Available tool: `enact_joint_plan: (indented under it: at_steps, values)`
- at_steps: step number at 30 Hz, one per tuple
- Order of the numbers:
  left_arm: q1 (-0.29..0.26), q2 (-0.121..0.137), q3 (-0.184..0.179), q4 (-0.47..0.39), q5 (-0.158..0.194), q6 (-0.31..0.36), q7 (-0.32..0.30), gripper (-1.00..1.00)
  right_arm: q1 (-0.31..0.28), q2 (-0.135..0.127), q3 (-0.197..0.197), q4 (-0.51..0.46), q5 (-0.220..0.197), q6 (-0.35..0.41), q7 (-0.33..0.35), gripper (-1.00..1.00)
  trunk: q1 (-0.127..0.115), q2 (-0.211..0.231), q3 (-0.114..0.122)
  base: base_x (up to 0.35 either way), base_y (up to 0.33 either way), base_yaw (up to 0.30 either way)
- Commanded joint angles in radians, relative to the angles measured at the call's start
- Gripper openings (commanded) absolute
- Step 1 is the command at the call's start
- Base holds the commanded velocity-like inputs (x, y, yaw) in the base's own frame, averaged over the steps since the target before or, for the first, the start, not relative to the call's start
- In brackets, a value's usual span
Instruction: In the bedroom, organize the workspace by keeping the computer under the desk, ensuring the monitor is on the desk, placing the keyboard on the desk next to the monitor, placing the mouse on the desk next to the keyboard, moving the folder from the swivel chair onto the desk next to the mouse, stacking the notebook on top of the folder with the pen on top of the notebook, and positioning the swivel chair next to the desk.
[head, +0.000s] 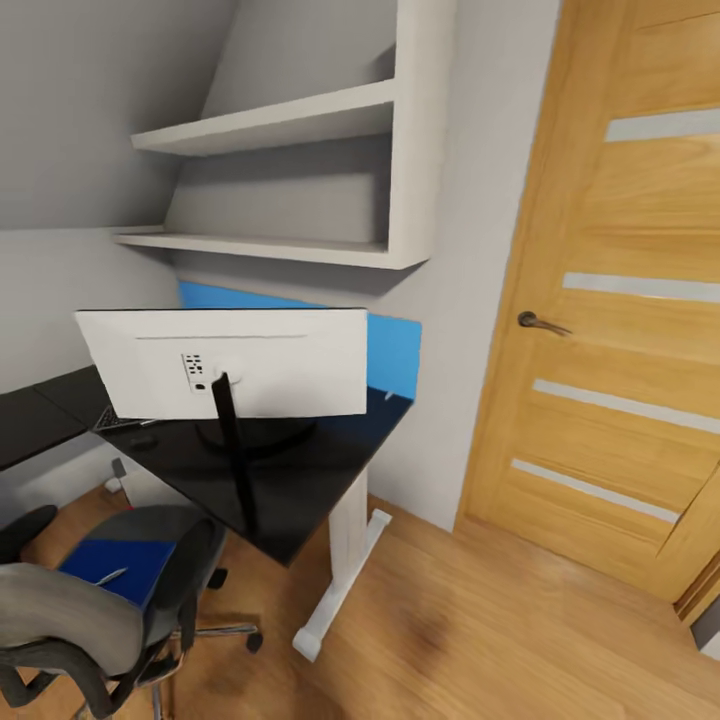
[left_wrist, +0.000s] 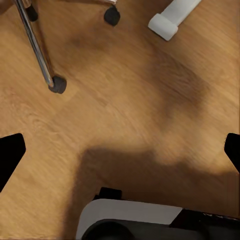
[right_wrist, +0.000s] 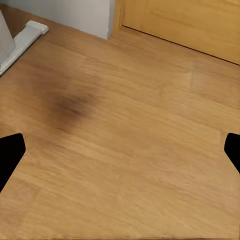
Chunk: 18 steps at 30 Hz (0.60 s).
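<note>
Black glossy desk (head: 300, 500) already carries the monitor (head: 225, 362), white back toward the head camera, stand arm planted on the top. Keyboard (head: 118, 421) is a dark sliver on the desk at about 7 o'clock of the monitor, mostly hidden behind the screen, so that step looks done. Mouse: can't make it out. Small grey box on the floor under the desk at 8 o'clock of the monitor could be the computer (head: 118, 470); too small to confirm.

Left to do, my read:
- blue folder (head: 120, 568) lies flat on the seat of the swivel chair (head: 110, 610), at 9 o'clock of the desk's white leg (head: 345, 540). Needs to go on the desk.
- thin light stick on the folder, possibly the pen (head: 108, 577). Notebook not identifiable.
- chair stands close to the desk corner, final placement pending.

So roughly the screen and keyboard part is in, the stacking part is untouched.

Left gripper (left_wrist: 120, 150): fingers wide apart, nothing between them, pointing at bare wood floor (left_wrist: 140, 100) with a chair castor (left_wrist: 58, 84) at 11 o'clock. Right gripper (right_wrist: 120, 150): also spread wide, holding nothing, over floor near the door (head: 620, 300).
</note>
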Motion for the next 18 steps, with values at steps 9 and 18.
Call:
enact_joint_plan:
  at_steps: [9, 18]
  values:
    - [0.001, -0.003, 0.002, -0.002, -0.002, -0.004, 0.001, 1.0, 0.0, -0.004, 0.005, 0.006, 0.008, -0.002, 0.012, 1.0, 0.0, -0.001, -0.001, -0.223, -0.212, 0.028]
    - [0.001, -0.003, 0.0, -0.002, -0.005, -0.005, -0.001, 1.0, -0.001, 0.013, 0.001, 0.005, 0.0, -0.004, 0.008, 1.0, 0.0, -0.001, -0.002, -0.117, -0.098, 0.025]
